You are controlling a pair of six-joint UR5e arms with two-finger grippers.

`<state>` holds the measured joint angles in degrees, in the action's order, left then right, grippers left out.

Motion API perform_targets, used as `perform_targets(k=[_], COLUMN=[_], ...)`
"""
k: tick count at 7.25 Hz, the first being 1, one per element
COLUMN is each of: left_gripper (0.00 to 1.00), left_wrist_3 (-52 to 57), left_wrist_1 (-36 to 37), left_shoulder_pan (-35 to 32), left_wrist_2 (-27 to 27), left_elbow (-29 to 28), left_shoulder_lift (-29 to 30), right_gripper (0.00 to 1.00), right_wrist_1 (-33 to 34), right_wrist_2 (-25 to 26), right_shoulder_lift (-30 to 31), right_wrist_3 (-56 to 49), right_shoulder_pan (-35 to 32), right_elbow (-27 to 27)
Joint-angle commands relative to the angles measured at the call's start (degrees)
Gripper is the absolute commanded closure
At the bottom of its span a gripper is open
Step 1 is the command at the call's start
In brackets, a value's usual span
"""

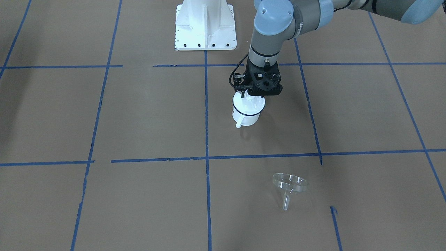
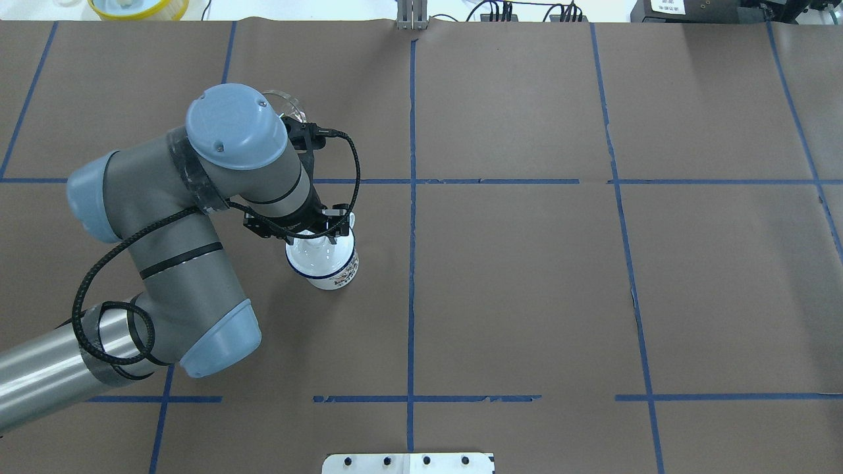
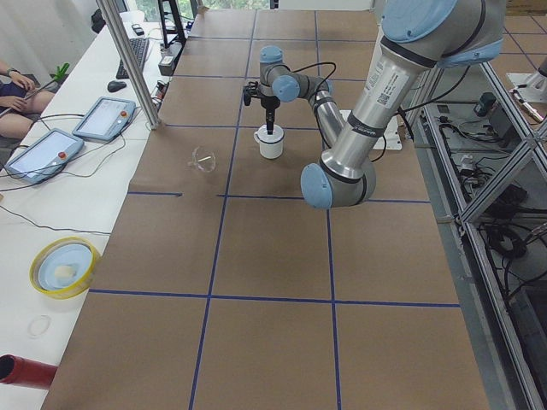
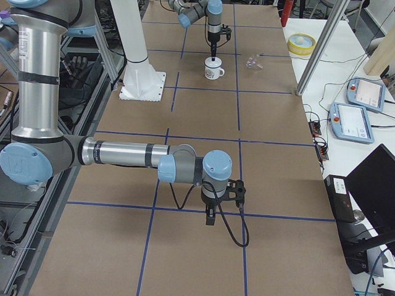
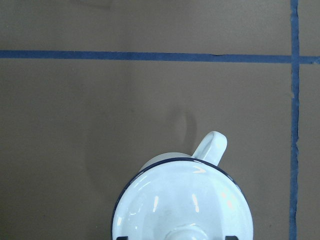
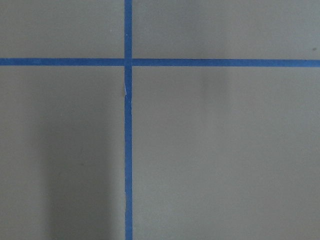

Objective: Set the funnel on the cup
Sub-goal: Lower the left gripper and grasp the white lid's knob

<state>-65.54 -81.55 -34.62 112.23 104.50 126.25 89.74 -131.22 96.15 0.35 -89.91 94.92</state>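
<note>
The cup [image 1: 245, 118] is a white mug with a dark blue rim, standing upright near the table's middle with a round white knobbed lid [image 5: 185, 200] on it. My left gripper [image 1: 251, 99] points straight down at the lid. In the left wrist view two dark tips just show at the bottom edge, set apart on either side of the knob, so it looks open. The clear funnel [image 1: 290, 185] lies tilted on the table, well away from the cup on the operators' side. My right gripper [image 4: 210, 219] hangs over bare table far away; I cannot tell its state.
The white robot base [image 1: 205, 24] stands behind the cup. A yellow-rimmed bowl [image 3: 64, 266] and tablets [image 3: 104, 117] sit on the side bench beyond the table's far edge. Blue tape lines cross the brown paper cover.
</note>
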Motion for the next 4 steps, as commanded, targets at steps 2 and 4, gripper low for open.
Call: perform_targets(k=[2, 4], left_gripper=[0.40, 0.46], left_wrist_3=[0.0, 0.0], left_wrist_1=[-0.1, 0.0], left_shoulder_pan=[0.5, 0.4], left_wrist_2=[0.1, 0.0], left_elbow=[0.0, 0.2], left_shoulder_lift=[0.2, 0.0], right_gripper=[0.00, 0.00], right_wrist_1=[0.0, 0.0], right_wrist_2=[0.0, 0.0], right_shoulder_lift=[0.0, 0.0], right_wrist_3=[0.0, 0.0], right_shoulder_pan=[0.0, 0.0], right_elbow=[0.0, 0.0])
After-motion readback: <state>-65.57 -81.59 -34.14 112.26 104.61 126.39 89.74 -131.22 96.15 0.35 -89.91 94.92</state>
